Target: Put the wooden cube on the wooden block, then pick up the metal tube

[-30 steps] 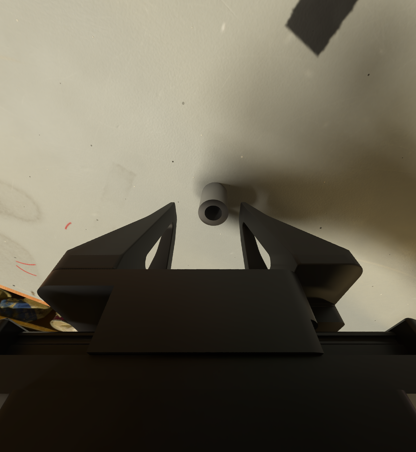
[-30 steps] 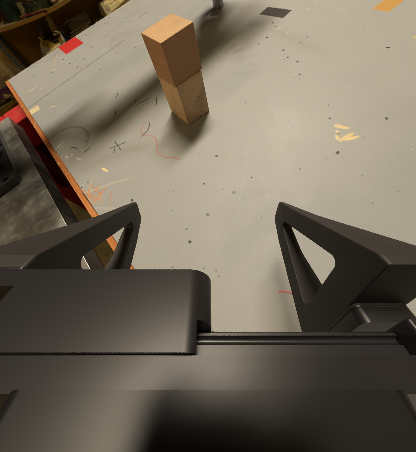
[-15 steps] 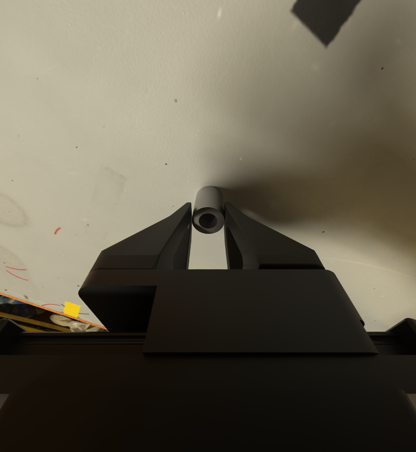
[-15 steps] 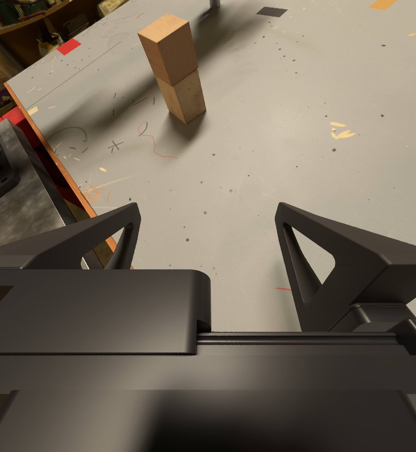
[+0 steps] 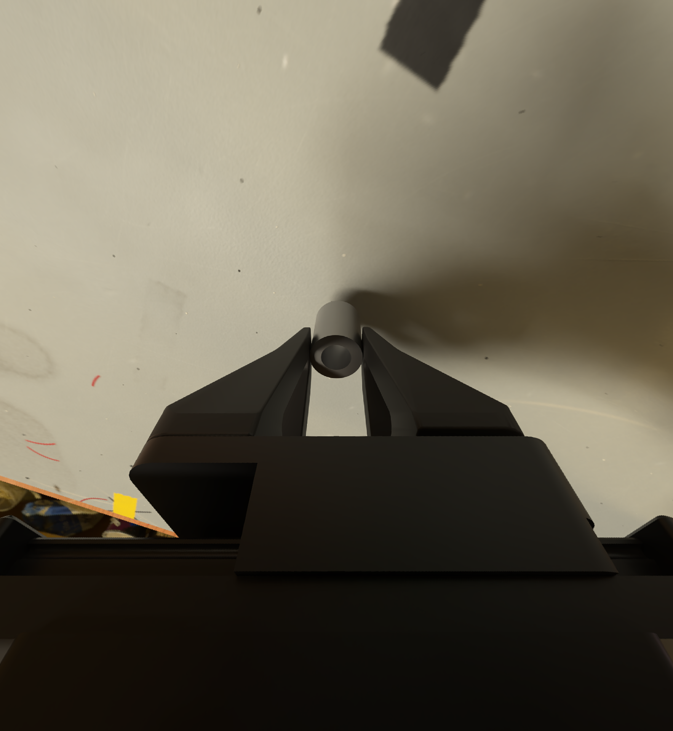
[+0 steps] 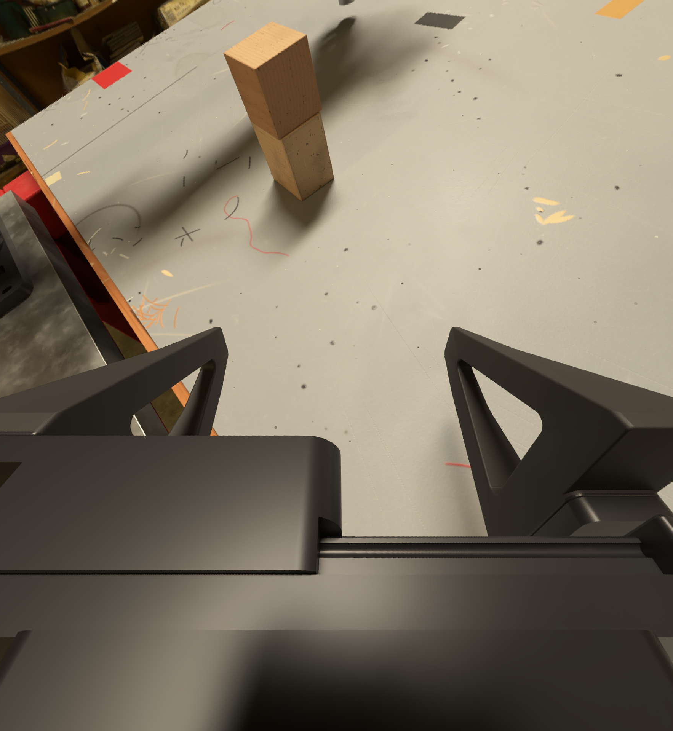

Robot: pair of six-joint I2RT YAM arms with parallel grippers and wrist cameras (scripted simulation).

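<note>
A: Left wrist view. Left gripper [image 5: 336,348] closed on the metal tube [image 5: 335,344], one dark finger [image 5: 287,379] pressed to each side of the grey barrel. Tube gripped at the very fingertips, open bore facing the camera, far end projecting past the tips. Beyond it, only pale grey table [image 5: 168,178] and a broad soft shadow spreading to the right.

B: Tube clear of the table, or touching it?

A: Cannot tell from this angle. Dark rectangular patch [image 5: 429,37] on the tabletop far ahead, upper right; small yellow square [image 5: 125,504] near the orange table edge [image 5: 69,501], lower left; a few short red strokes [image 5: 42,449] on the surface to the left.

B: And the right wrist view?

A: Right gripper [image 6: 336,336] spread wide, nothing between its fingers, poised above bare tabletop close to the table's left edge. Wooden cube [image 6: 273,77] seated squarely on the wooden block [image 6: 295,156], the pair forming one upright column, well ahead of the fingertips and slightly left of centre. Cube warmer orange; block paler and speckled. Curling red line [image 6: 247,229] drawn on the table just in front of the column. Red square [image 6: 111,74] toward the far left corner.
</note>
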